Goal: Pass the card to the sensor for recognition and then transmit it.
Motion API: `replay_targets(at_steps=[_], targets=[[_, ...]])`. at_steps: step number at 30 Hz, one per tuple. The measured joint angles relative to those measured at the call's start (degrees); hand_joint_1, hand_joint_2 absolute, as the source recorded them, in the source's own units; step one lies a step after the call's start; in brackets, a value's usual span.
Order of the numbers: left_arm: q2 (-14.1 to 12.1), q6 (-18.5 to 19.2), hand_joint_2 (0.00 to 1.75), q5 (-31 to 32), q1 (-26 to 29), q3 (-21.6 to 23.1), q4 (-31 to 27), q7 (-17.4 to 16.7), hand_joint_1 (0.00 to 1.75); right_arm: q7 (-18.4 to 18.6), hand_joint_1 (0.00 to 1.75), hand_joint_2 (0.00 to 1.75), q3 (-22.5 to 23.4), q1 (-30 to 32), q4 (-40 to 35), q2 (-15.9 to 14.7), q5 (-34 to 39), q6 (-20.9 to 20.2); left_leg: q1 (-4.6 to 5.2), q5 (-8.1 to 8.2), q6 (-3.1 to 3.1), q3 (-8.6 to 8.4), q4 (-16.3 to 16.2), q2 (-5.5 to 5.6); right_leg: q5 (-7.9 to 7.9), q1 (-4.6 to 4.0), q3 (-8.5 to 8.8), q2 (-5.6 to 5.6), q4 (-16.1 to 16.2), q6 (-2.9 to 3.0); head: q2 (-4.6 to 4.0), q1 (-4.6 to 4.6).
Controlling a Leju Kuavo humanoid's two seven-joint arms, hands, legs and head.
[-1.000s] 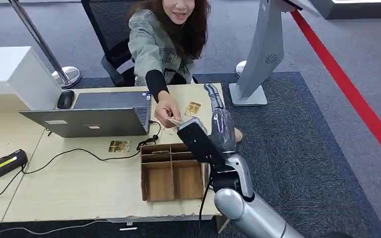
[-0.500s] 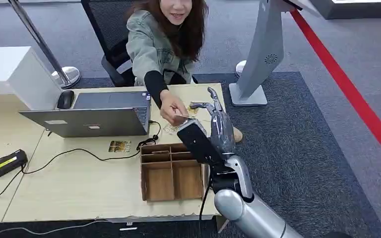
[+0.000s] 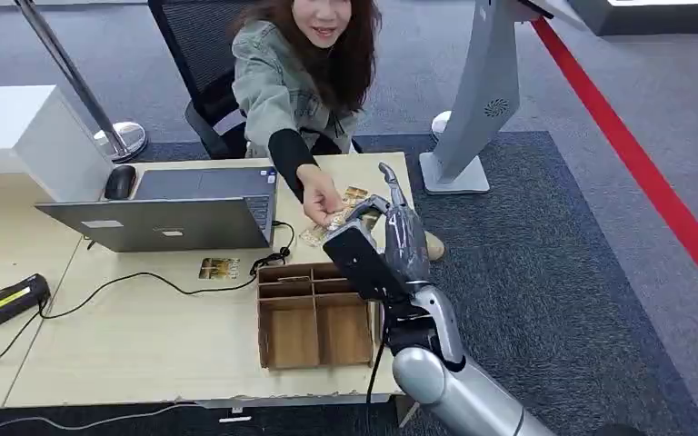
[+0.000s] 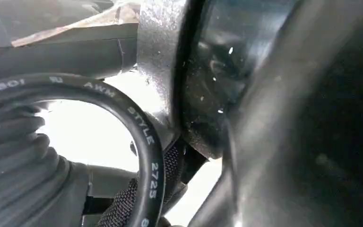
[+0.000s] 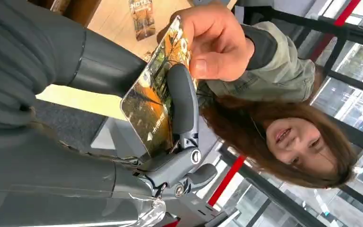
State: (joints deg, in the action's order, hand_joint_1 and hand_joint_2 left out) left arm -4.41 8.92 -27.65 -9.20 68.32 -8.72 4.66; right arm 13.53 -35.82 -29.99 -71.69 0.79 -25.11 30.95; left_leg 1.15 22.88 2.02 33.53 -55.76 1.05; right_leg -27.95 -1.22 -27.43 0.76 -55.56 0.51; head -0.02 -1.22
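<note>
My right hand [image 3: 400, 232] is raised over the desk's far right part, above the cardboard organiser. It pinches a gold-and-brown card [image 5: 153, 101] between the thick thumb [image 5: 104, 66] and a dark finger [image 5: 182, 101] that lies across the card's face. A seated person's hand [image 3: 320, 195] grips the same card [image 3: 336, 221] at its other end. The black power adapter with a yellow label [image 3: 9, 300] lies at the desk's left edge on its cable. In the left wrist view, my left hand's ribbed cover [image 4: 14, 165] sits behind a black cable, with its fingers hidden.
A laptop [image 3: 173, 213] and a mouse [image 3: 120, 182] sit at the back of the desk [image 3: 127, 336]. An open cardboard organiser [image 3: 314, 318] stands under my right arm. Three more cards [image 3: 219, 268] [image 3: 354, 194] lie on the desk. A grey kiosk stand [image 3: 482, 91] is to the right.
My right hand's fingers went from stretched out to curled, and one now closes on the card. The person's hand brought the card into my hand and stays on it.
</note>
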Motion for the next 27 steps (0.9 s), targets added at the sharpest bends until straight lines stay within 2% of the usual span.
replay_targets(at_steps=[7, 14, 18, 22, 27], targets=[[0.0, 0.0, 1.75, -0.3, 0.0, 0.0, 0.0, 0.0, 0.0, 0.0, 1.75, 1.75, 0.0, 0.4, -0.2, -0.2, 0.1, 0.3, 0.0, 0.0, 0.0, 0.0, 0.0, 0.0, 0.0, 0.0, 0.0, 0.0, 0.0, 0.0, 0.0, 0.0], [-0.1, 0.0, 1.75, -2.2, 0.2, 0.0, 0.0, 0.0, 0.0, -0.4, 1.75, 1.75, 0.8, 4.1, -5.8, -1.5, 0.9, 1.4, 0.0, 0.01, 0.0, 0.0, 0.0, 0.0, 0.0, 0.01, -0.02, 0.0, 0.0, 0.0, 0.0, 0.0], [-0.4, 0.3, 1.75, -3.3, 0.3, -0.1, 0.0, 0.0, 0.0, -0.4, 1.75, 1.75, 2.3, 8.4, -11.5, -3.3, 0.5, 1.6, 0.0, 0.01, 0.01, -0.01, 0.0, -0.01, 0.0, 0.01, -0.03, 0.0, 0.0, 0.0, 0.0, 0.0], [-0.5, 0.5, 1.75, -4.4, 0.5, -0.4, 0.0, 0.0, 0.0, 0.3, 1.75, 1.75, 4.4, 13.4, -17.7, -7.0, 0.5, 1.5, 0.0, 0.02, 0.02, 0.0, 0.0, 0.02, -0.01, 0.02, -0.01, -0.02, 0.0, -0.01, 0.0, -0.02], [-0.7, 0.8, 1.75, -4.8, 0.5, -0.7, 0.0, 0.0, 0.0, -0.9, 1.75, 1.75, 6.5, 20.2, -21.8, -10.1, -1.0, 4.0, 0.02, 0.03, 0.03, 0.0, 0.0, 0.0, 0.0, 0.02, -0.01, 0.0, 0.0, -0.01, 0.0, 0.0]])
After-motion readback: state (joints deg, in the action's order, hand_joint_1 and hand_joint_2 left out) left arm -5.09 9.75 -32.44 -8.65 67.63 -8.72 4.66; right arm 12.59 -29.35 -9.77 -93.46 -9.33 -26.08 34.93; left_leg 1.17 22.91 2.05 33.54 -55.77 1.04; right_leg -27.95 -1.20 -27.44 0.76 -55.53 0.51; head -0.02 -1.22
